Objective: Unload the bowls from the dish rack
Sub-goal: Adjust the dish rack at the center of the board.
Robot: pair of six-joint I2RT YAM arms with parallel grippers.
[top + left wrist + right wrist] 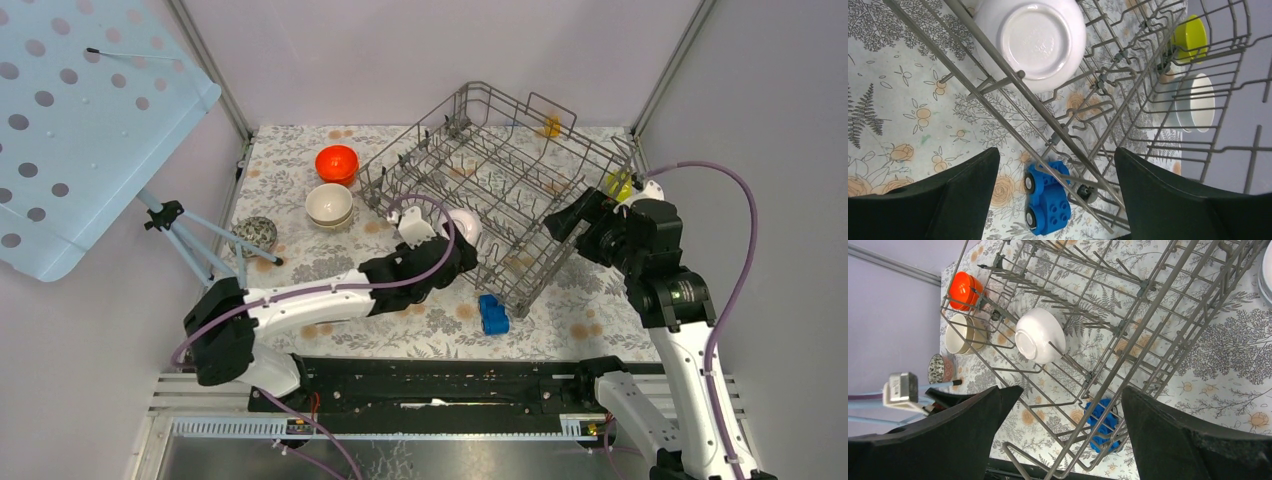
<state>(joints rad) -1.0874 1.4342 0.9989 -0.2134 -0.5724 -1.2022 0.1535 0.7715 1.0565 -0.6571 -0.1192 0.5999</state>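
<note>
The dish rack (500, 175), a grey wire basket with upright tines, sits askew mid-table on a floral cloth (290, 170). One glossy white bowl (465, 225) leans on its side among the tines at the rack's near-left edge, foot ring outward. Left of the rack stand a stack of orange bowls (337, 163) and a stack of beige bowls (329, 205). At its right end a yellow-green bowl (1190, 37) and a second white bowl (1198, 102) are largely hidden by the right arm. The left gripper (1056, 152) hangs by the white bowl, fingers wide and empty. The right gripper (1068, 390), at the rack's right end, is equally wide and empty. A blue car (492, 314) lies at the rack's near corner, and a speckled bowl (257, 235) sits beside a tripod (185, 235) at far left.
</note>
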